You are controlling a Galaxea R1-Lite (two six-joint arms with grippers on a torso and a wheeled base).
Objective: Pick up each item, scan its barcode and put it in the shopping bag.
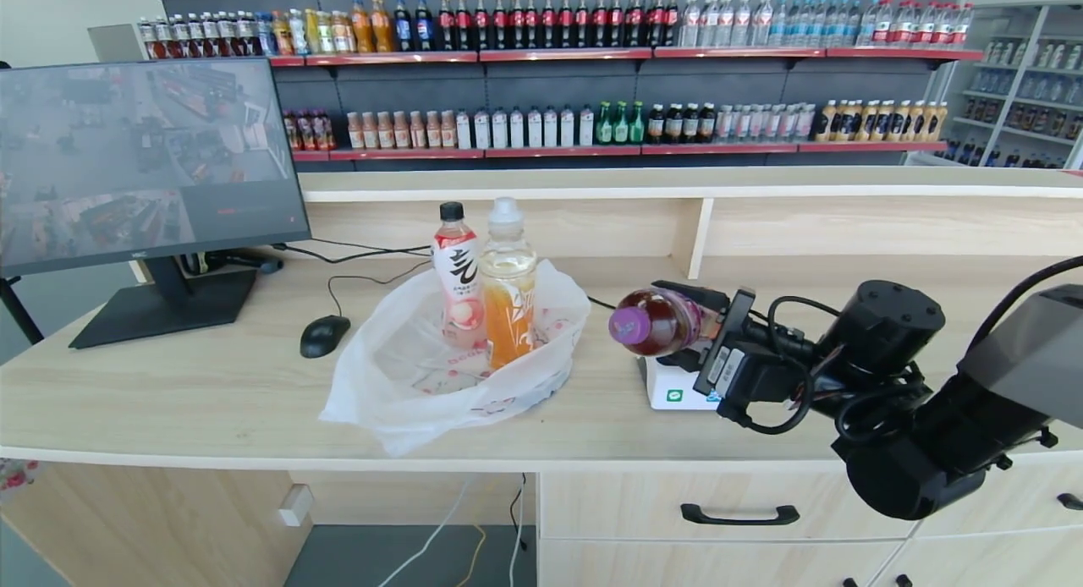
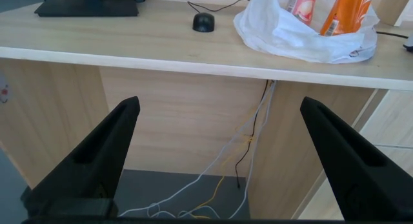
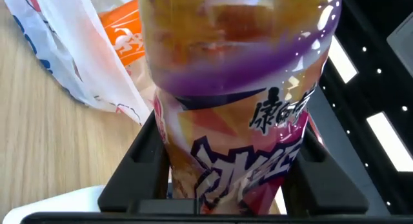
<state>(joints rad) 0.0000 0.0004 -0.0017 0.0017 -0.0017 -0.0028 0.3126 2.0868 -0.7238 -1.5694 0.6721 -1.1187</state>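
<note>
My right gripper [image 1: 689, 320] is shut on a purple-capped bottle of brown drink [image 1: 656, 320], held on its side above the white barcode scanner [image 1: 673, 386], cap towards the bag. In the right wrist view the bottle [image 3: 239, 88] sits between my black fingers [image 3: 139, 166]. The white shopping bag [image 1: 398, 375] lies open on the counter with a pink-labelled bottle [image 1: 458, 274] and an orange drink bottle [image 1: 508, 287] standing in it. My left gripper [image 2: 219, 159] hangs open below the counter's front edge, nothing between its fingers; its view shows the bag [image 2: 284, 33] above.
A monitor [image 1: 140, 160] on its stand is at the counter's left, with a black mouse [image 1: 324, 335] and cables beside the bag. A raised shelf [image 1: 694, 189] runs along the back. Drawers with black handles [image 1: 739, 514] are under the counter's right part.
</note>
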